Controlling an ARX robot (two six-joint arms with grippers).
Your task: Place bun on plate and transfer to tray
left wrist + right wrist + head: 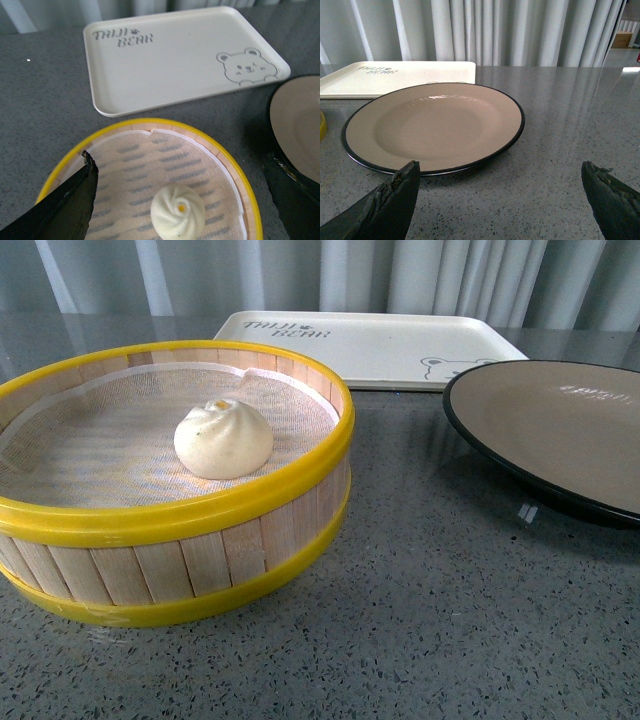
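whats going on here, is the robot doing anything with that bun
Nothing is being held yet. The bun sits in the yellow-rimmed steamer basket, and the left claw is open above the basket. The right claw is open too, low over the table and facing the empty plate. The tray lies empty behind both. The bun is not yet on the plate.

My front camera looks low across the table (450,590), my wrist cameras sit closer in, and all three share plate (560,430) and tray (380,345).
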